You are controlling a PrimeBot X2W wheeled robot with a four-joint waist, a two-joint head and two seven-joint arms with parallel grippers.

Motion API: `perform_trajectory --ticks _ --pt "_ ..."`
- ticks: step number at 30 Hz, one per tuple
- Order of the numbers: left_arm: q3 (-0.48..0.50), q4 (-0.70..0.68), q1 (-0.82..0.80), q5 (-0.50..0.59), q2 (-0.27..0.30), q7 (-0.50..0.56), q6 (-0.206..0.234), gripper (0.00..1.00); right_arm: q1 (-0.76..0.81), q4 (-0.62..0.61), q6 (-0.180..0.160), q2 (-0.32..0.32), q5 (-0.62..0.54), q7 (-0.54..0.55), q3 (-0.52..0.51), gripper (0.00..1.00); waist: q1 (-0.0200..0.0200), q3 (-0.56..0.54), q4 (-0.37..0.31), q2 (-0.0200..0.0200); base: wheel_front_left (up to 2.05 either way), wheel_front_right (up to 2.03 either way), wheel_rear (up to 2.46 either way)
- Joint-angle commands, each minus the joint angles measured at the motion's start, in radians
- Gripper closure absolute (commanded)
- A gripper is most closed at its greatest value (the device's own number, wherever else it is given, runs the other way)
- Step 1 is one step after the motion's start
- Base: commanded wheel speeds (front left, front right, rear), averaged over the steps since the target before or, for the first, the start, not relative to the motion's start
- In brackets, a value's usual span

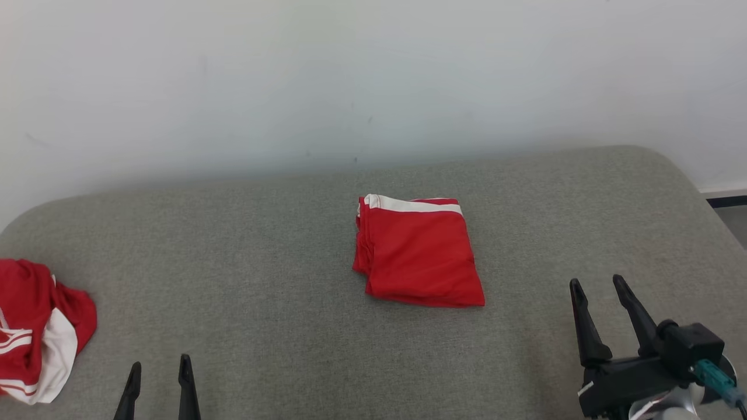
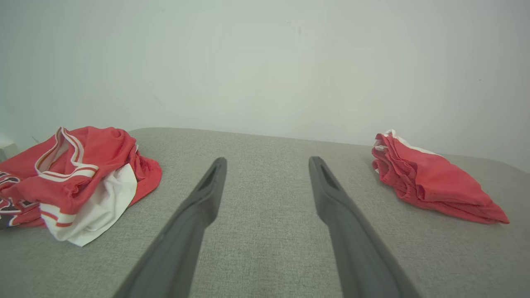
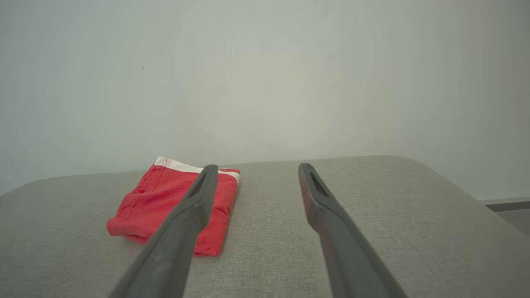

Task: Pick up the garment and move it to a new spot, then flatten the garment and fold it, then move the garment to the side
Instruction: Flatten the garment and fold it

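Red and folded, the garment [image 1: 417,256] lies in the middle of the grey bench [image 1: 262,245], apart from my left claw [image 1: 160,361] and right claw [image 1: 597,281], both spread wide and empty, and a pinch on only its top layer could undo the fold.

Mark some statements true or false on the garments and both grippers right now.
1. The folded red garment lies near the middle of the grey padded surface. True.
2. The right gripper is shut on it. False: open, apart from it.
3. A crumpled red and white garment lies at the robot's left. True.
4. The left gripper holds the crumpled garment. False: open and empty.
5. The two garments touch. False: bare surface separates them.
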Motion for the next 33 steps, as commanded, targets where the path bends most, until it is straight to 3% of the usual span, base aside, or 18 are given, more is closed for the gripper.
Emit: perform_trajectory --ticks 1,33 --pt "0.001 0.008 0.001 0.007 -0.002 -0.003 -0.003 0.0 0.029 -0.012 -0.003 0.008 -0.008 -0.004 -0.014 0.0 0.0 -0.006 -0.01 0.0 0.0 0.0 0.0" --pt "0.003 0.039 0.035 0.012 -0.001 -0.003 -0.005 0.0 0.063 0.015 -0.003 0.029 -0.007 -0.002 0.013 0.0 0.0 -0.002 -0.033 0.0 0.0 0.0 0.0"
